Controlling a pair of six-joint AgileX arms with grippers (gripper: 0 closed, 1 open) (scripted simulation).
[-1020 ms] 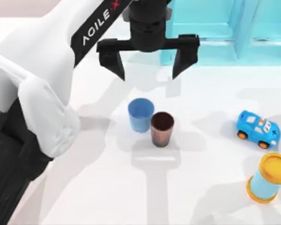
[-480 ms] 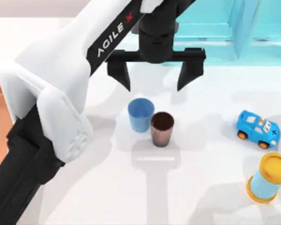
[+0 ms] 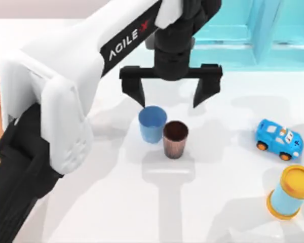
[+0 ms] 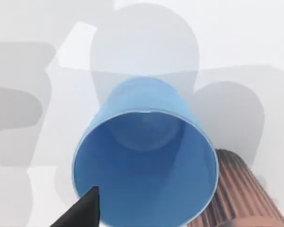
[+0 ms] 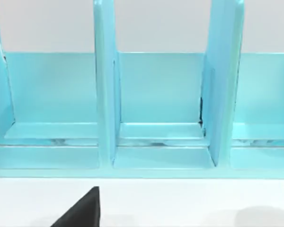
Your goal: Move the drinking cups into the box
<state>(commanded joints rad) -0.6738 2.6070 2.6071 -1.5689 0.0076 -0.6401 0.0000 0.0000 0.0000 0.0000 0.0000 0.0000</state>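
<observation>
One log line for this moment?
left end effector: open, above blue cup | brown cup: touching blue cup, upright | neither cup grasped

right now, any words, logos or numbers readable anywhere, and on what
"AGILEX" in white capitals, the X in red, on the black strip along the left arm, above the open left gripper.
Blue toy car: markings on its roof and side are too small to read.
No text on the light blue cup, the brown cup or the yellow-lidded cylinder.
</observation>
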